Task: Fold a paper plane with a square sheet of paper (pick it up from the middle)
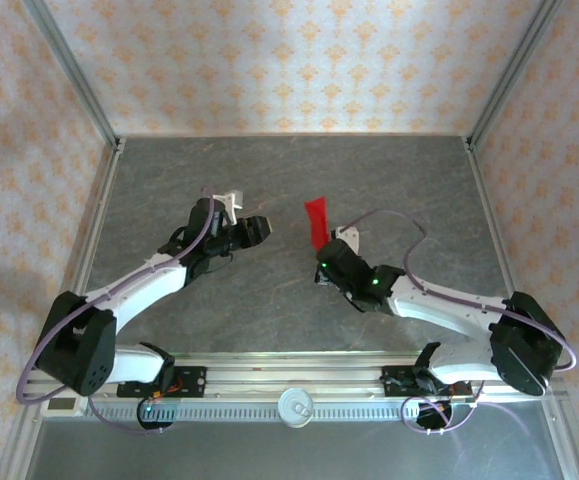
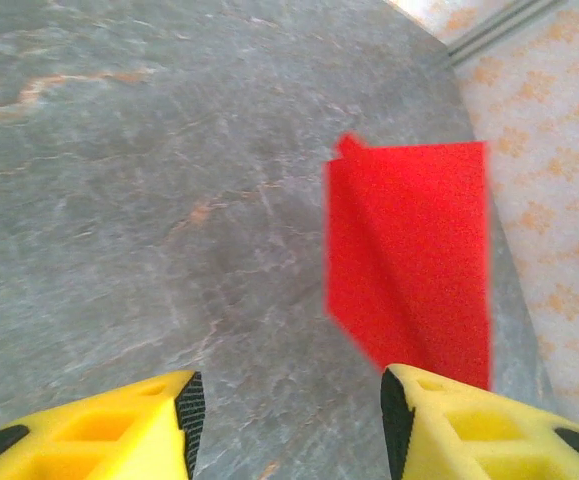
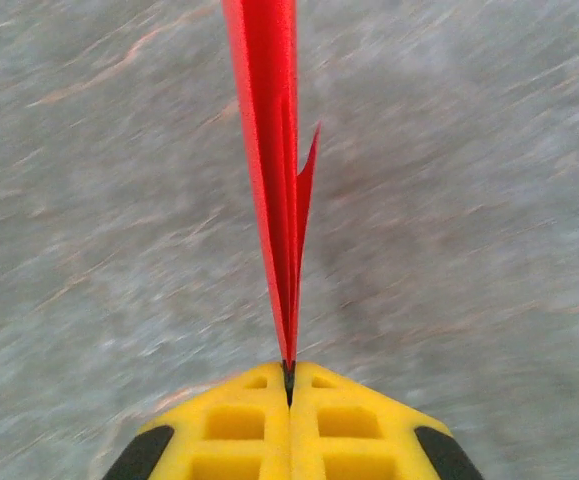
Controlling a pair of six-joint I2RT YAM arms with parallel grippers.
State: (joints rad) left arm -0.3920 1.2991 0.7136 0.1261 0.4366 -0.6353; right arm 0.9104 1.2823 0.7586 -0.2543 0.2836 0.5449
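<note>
The square sheet of paper, bright red, is folded into a narrow creased paper plane (image 1: 316,220) and held up off the grey table. My right gripper (image 1: 325,250) is shut on its near end. In the right wrist view the folded layers (image 3: 269,150) rise edge-on from between the closed yellow fingers of the right gripper (image 3: 289,375). My left gripper (image 1: 259,230) stands to the left of the paper, apart from it. The left wrist view shows the left gripper (image 2: 289,410) open with bare table between its fingers, and the red paper (image 2: 409,250) ahead and to the right.
The grey marbled table (image 1: 169,190) is bordered by metal rails and patterned walls on three sides. A round white disc (image 1: 295,405) sits on the front rail between the two arm bases.
</note>
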